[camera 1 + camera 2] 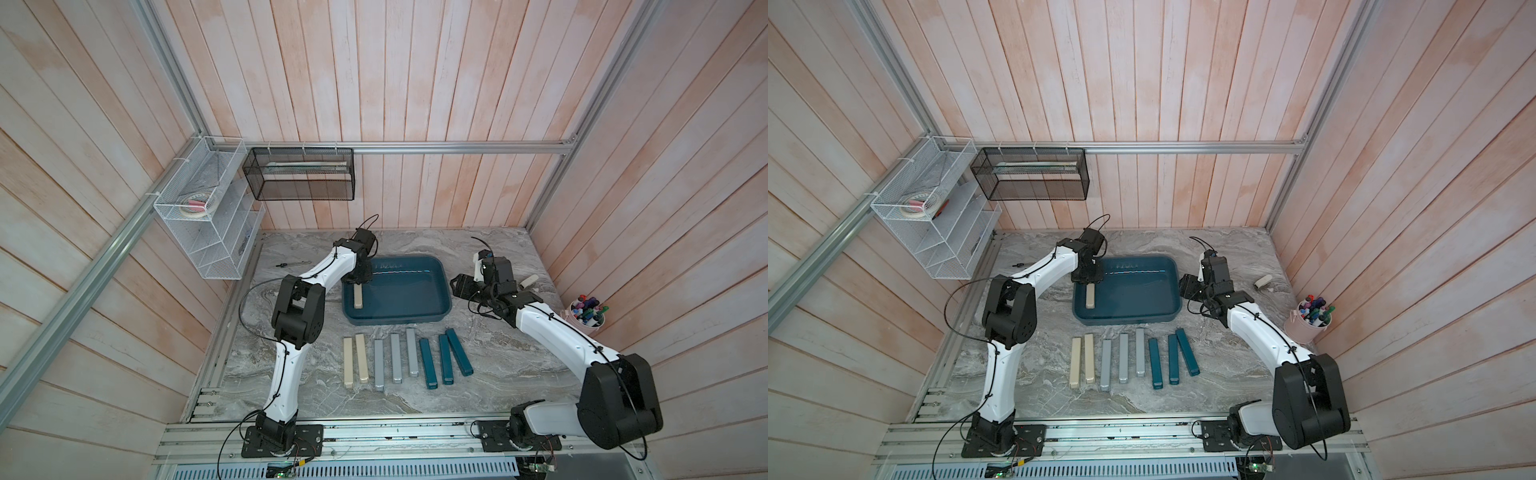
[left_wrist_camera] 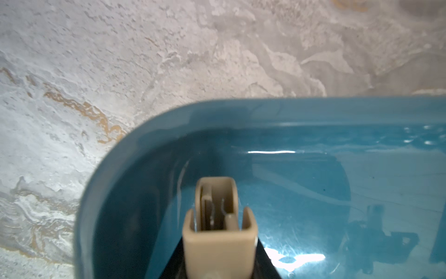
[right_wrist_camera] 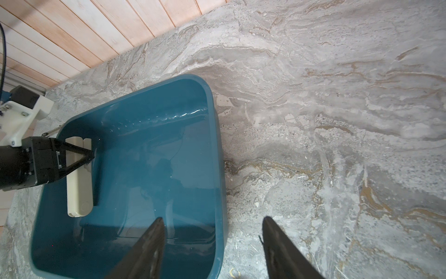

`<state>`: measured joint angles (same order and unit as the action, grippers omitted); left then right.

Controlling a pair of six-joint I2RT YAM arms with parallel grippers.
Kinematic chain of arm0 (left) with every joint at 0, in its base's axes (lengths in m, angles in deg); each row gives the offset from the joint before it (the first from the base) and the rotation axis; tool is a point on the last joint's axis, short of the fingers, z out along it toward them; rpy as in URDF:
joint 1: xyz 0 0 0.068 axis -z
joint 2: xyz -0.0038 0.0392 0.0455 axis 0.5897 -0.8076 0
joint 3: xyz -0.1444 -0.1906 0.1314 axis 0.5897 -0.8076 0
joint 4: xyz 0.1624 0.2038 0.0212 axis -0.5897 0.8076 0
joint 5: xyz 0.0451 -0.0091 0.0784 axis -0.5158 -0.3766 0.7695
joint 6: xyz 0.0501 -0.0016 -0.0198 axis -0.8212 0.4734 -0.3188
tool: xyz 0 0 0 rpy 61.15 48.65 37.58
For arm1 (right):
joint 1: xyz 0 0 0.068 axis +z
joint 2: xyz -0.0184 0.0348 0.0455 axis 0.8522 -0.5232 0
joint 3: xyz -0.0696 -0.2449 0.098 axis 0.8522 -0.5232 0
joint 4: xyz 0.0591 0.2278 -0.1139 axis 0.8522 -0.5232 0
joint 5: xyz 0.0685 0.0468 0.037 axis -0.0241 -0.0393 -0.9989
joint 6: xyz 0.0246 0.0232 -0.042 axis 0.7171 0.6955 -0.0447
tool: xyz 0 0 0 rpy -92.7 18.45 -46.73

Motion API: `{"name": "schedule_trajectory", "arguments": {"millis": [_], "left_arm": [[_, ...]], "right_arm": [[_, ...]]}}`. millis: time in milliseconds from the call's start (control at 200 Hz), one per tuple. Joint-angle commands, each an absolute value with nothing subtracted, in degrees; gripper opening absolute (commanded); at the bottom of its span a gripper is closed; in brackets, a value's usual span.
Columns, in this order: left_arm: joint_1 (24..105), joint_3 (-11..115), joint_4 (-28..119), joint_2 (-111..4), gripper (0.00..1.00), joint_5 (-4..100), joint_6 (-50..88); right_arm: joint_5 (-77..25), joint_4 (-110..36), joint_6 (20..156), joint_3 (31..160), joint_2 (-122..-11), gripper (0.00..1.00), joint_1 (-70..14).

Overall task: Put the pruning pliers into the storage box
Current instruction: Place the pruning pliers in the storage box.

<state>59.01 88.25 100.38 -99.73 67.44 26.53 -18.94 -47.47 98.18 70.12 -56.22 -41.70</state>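
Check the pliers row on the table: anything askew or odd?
Only the rightmost dark teal pliers: it lies slanted, far end almost meeting the neighbouring teal pliers, near ends splayed apart. Nothing looks spilled or damaged.

Both top views are looking down from high above; the left wrist camera is peering closely into the storage box [image 3: 220, 154], the right one from farther off

A robot lab test cell: pale pink-washed wood-plank walls [image 1: 415, 75] on a bare silver aluminium extrusion frame [image 1: 457, 147] box in a grey marble-patterned tabletop [image 1: 498, 374], with two white-and-black robot arms [image 1: 286, 374] bolted to slotted aluminium rails [image 1: 395, 434] along its front edge and a white wire rack [image 1: 208, 249] tied to the frame.
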Motion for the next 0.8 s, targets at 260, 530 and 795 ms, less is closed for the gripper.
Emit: {"name": "schedule_trajectory", "arguments": {"millis": [260, 530, 795], "left_arm": [[58.2, 87.6, 98.2, -102.3, 0.29, 69.6, 27.5], [58.2, 89.3, 98.2, -102.7, 0.39, 69.4, 26.9], [58.3, 92.0, 100.2, -103.6, 0.43, 69.8, 27.5]], "right_arm": [[-19.9, -45.9, 97.7, 69.2, -58.1, 0.65, -42.1], [-20.0, -45.1, 97.7, 68.3, -58.5, 0.66, -42.3], [-20.1, -46.2, 96.9, 68.1, -57.5, 0.66, -43.0]]}}
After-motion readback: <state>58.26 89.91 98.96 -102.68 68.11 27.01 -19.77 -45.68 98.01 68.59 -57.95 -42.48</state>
